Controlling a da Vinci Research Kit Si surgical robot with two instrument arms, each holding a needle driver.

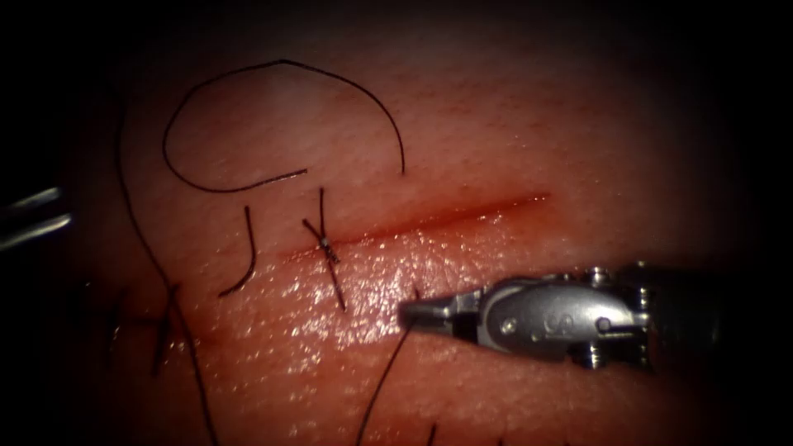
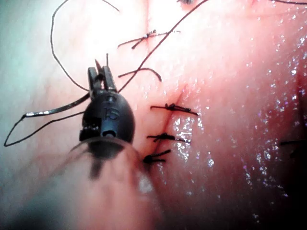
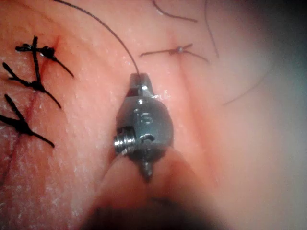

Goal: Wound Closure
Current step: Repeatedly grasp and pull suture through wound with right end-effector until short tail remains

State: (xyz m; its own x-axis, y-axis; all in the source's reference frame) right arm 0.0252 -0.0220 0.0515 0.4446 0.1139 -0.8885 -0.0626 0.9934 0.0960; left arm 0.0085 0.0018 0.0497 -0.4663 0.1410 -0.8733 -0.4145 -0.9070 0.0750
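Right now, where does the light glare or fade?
Endoscope view: glare speckles the wet pink tissue below the cut; corners dark. Left wrist view: the curved steel needle beside the left tool glints. Right wrist view: right tool's fingers, shut on black thread, gleam.

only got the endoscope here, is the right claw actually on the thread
observer: yes, the right wrist view shows the right claw shut on the thread.
operator: where's the needle
observer: left wrist view: the needle lies beside the left claw, one end at it, visible length out of the tissue; grip unclear.
operator: any stitches there
observer: three dark stitches cross the cut beside that claw.
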